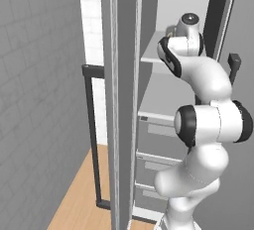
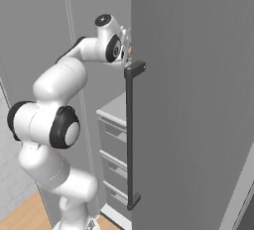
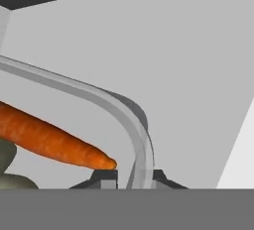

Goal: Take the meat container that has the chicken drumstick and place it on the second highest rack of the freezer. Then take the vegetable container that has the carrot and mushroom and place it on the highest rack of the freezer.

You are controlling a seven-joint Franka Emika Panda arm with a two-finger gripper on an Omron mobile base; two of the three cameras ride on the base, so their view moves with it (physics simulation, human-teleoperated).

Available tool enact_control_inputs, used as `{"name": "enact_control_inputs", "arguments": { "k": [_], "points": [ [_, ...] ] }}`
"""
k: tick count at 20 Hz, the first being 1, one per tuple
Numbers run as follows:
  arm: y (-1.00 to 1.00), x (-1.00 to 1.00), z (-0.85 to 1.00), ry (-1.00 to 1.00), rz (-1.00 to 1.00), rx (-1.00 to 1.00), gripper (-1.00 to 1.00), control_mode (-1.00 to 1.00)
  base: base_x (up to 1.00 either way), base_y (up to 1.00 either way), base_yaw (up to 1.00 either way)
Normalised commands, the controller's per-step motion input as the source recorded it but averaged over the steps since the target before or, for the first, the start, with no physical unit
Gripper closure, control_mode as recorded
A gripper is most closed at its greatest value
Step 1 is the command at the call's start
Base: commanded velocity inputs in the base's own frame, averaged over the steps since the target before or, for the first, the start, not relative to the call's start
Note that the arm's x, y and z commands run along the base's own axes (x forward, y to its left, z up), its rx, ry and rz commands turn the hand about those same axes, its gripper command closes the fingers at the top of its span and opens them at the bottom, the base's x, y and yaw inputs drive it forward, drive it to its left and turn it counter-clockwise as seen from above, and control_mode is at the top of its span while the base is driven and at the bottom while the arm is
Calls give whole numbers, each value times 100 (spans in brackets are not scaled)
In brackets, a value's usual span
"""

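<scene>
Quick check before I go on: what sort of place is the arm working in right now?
Most likely a kitchen, at an open freezer: a tall grey cabinet with a long dark bar handle, light-grey shelves over grey drawers, tiled wall alongside. The hand view shows a carrot in a container.

Flat, even rendered light; soft shadows.

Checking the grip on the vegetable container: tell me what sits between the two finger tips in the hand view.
In the hand view the container's pale rim runs down between the end effector tips, pinched there. The carrot tip lies just inside that wall.
</scene>
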Motion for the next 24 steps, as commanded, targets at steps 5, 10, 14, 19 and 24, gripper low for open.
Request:
{"name": "enact_control_inputs", "arguments": {
  "k": [5, 10, 14, 19, 24],
  "points": [
    [-6, 9, -6, 0, 0, 0, -100, -100, 0, 0, 0],
    [-4, -6, 0, -7, 0, 0, -100, -100, 0, 0, 0],
    [0, -30, 0, -16, 0, -2, -100, -100, 0, 0, 0],
    [10, -42, 0, -19, 0, -5, -100, -100, 0, 0, 0],
    [9, -61, 43, -9, 0, -1, -100, -100, 0, 0, 0]
  ]
}}
